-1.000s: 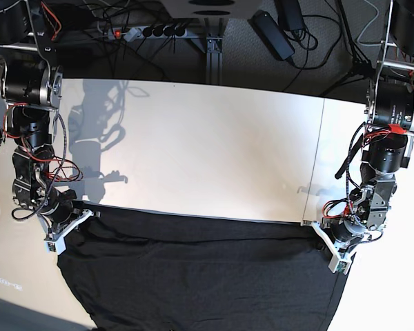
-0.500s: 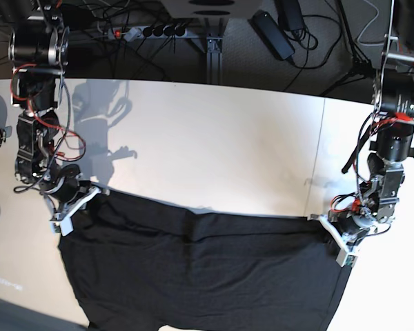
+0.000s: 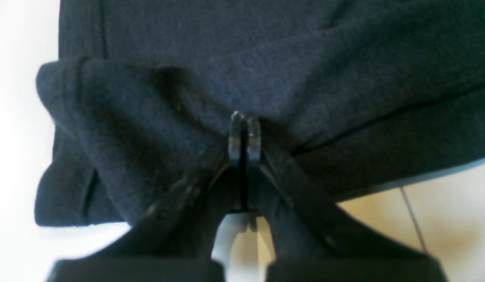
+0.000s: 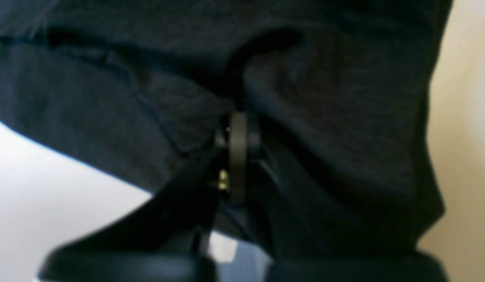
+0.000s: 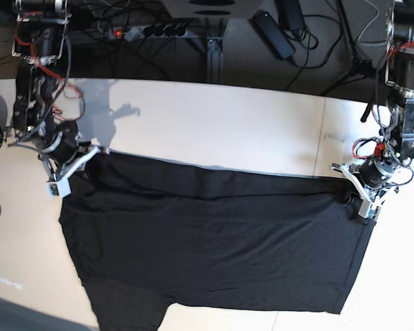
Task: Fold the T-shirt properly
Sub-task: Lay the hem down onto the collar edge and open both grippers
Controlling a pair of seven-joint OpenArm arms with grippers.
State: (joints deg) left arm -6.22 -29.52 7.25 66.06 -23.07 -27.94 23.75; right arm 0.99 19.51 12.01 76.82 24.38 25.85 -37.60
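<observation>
The black T-shirt (image 5: 214, 234) lies spread across the white table (image 5: 214, 124), its far edge stretched between my two arms; no print shows on this face. My left gripper (image 5: 350, 195) at the base view's right is shut on the shirt's far right corner. In the left wrist view its fingertips (image 3: 244, 127) pinch bunched dark fabric (image 3: 156, 117). My right gripper (image 5: 90, 160) at the base view's left is shut on the far left corner. Its wrist view shows the jaws (image 4: 240, 133) closed with cloth (image 4: 324, 129) folded around them.
Behind the table run a power strip (image 5: 148, 31), cables and a black adapter (image 5: 272, 34). A seam (image 5: 322, 138) divides the tabletop near the right. The shirt's near part runs off the bottom of the base view.
Both arms have pulled the shirt's far edge away from the near side, toward the table's back. More of the shirt now lies on the table. Both grips stayed closed.
</observation>
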